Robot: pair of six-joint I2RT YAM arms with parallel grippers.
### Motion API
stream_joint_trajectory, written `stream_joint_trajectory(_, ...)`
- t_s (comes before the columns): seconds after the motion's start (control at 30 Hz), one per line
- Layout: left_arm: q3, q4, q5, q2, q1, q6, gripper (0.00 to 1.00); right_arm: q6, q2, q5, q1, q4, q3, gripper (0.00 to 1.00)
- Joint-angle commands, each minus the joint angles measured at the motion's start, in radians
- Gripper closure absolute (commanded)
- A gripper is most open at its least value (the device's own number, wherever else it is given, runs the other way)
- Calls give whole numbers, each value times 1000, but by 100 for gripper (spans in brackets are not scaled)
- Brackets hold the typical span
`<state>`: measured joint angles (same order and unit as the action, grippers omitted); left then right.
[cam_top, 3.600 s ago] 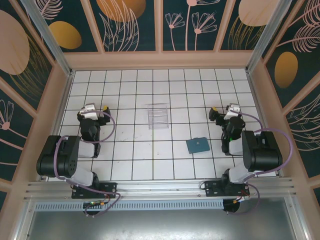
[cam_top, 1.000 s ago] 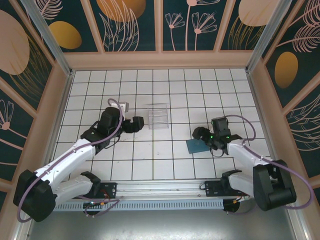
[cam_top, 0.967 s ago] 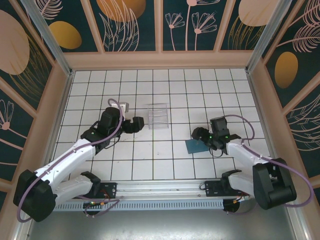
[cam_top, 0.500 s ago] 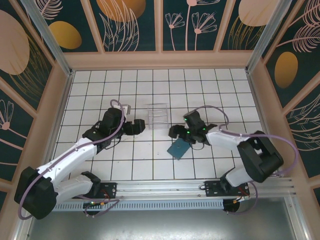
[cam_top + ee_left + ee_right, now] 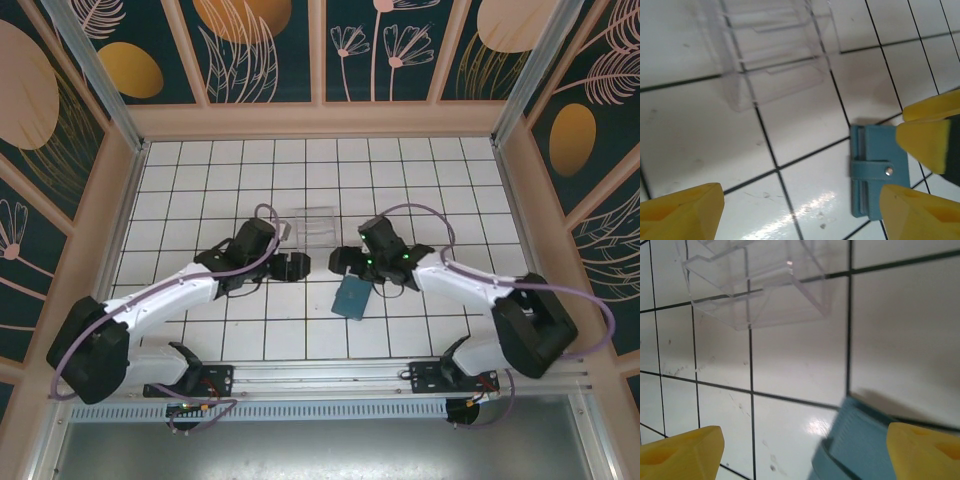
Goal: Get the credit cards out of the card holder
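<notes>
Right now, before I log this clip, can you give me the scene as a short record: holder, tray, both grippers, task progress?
card holder: teal, folded shut, strap with a stud across it, lying on the white gridded table
clear tray: behind the holder, apart from it
left gripper: open, empty, left of the holder
right gripper: open, above the holder's far edge, one yellow finger at its side; contact cannot be told
task progress: holder not yet opened
</notes>
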<state>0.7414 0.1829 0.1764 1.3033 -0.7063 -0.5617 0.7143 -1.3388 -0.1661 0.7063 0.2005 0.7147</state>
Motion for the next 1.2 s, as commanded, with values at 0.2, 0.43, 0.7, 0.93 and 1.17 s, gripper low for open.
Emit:
stream_joint_trajectory(0.2,21,-142,70,147,-125,-123,22,128,243,-87,-96,17,-258,16)
stream_joint_trajectory(0.43,26,-245,159,249,-150,-185,27,178,221,-189,-119,-119,-348,24)
stream_joint_trajectory(0.7,14,-328,236,326,-154,-213,36,179,144,-207,-119,-200,-361,38)
stream_joint_trajectory(0.93,36,-322,245,392,-154,-218,49,180,88,-220,-119,-242,-342,45)
stream_joint_trajectory(1.17,50,-347,276,438,-154,-220,53,184,63,-246,-118,-278,-329,51)
